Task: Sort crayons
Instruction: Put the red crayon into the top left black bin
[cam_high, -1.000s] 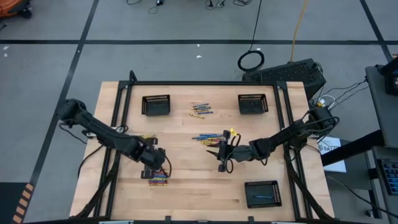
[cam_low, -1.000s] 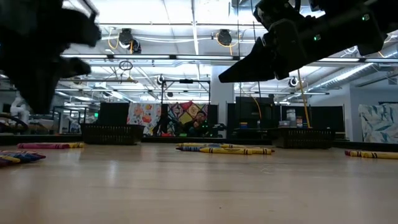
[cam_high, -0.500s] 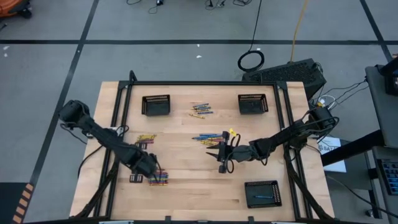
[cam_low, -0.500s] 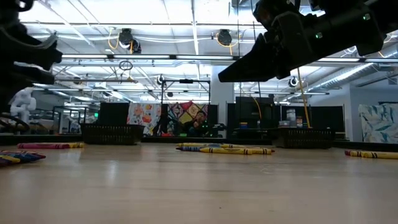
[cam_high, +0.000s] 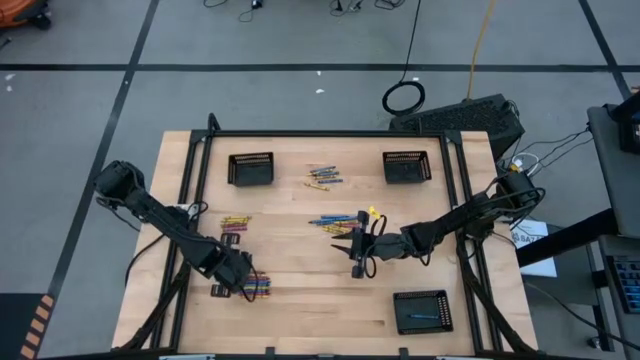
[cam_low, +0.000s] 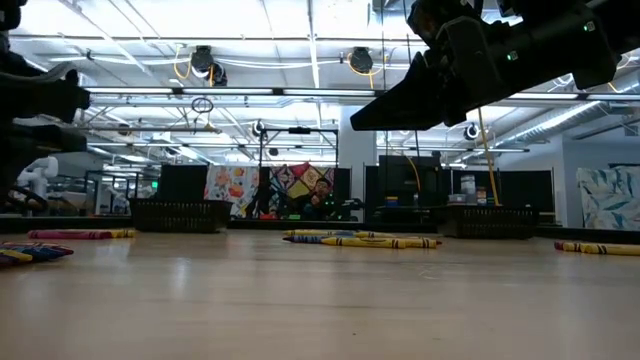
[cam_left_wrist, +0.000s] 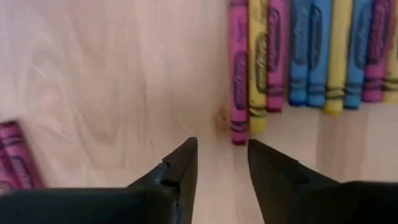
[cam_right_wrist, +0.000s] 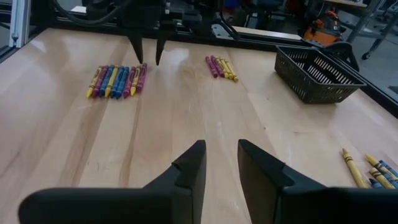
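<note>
Crayons lie in several groups on the wooden table. A side-by-side row of pink, yellow and blue crayons (cam_high: 257, 289) lies near the front left, and its ends show in the left wrist view (cam_left_wrist: 311, 56). My left gripper (cam_high: 232, 274) points down at the left end of this row, open, with the end of the outermost pink crayon between its fingertips (cam_left_wrist: 222, 155). A small group (cam_high: 235, 221) lies farther back, and more crayons (cam_high: 335, 224) lie mid-table. My right gripper (cam_high: 357, 250) hovers open and empty beside that middle group, pointing toward the left edge (cam_right_wrist: 221, 163).
Two black mesh baskets stand at the far side (cam_high: 251, 168) (cam_high: 406, 167). A third basket (cam_high: 423, 311) at the front right holds a blue crayon. Another crayon cluster (cam_high: 324, 177) lies between the far baskets. A pink crayon (cam_left_wrist: 15, 158) lies beside my left gripper.
My left gripper has gone toward the table's left and near edges and sunk lower, coming off the top of the crayon row to its left end. Its fingers have opened. The right arm has kept still.
</note>
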